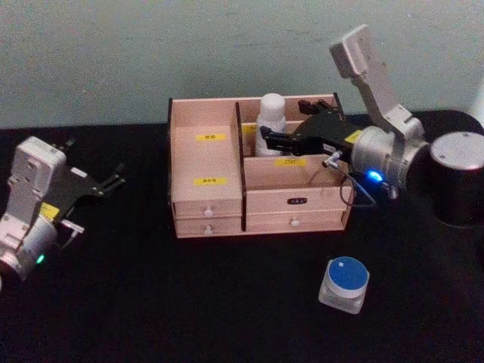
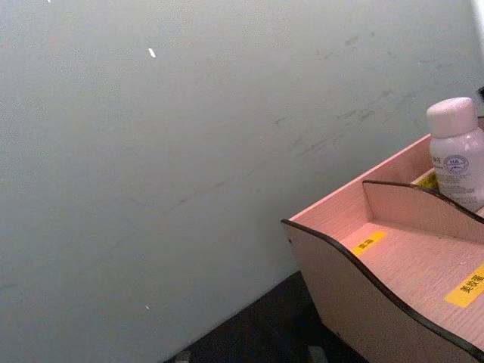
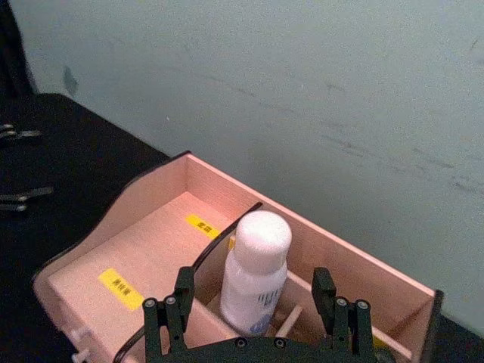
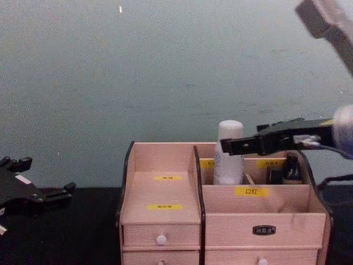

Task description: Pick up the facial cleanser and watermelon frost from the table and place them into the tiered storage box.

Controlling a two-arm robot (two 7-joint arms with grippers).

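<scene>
- Head view — the right gripper (image 1: 266, 139) is straddling the white bottle (image 1: 271, 113), upright in a rear compartment of the tiered storage box (image 1: 204, 208). The blue-lidded jar (image 1: 344, 283) is sitting on the table (image 1: 151, 302), and the left gripper (image 1: 113, 179) is idling, jaws spread.
- Right wrist view — the jaws are standing released either side of the bottle; it looks like light, smooth plastic, best gripped mid-body.
- Chest view — dividers are crowding it.

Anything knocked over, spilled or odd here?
Nothing stands out. The white bottle stands upright in the tiered storage box, open right gripper around it; blue-lidded jar upright on the table; left gripper parked at left.
</scene>
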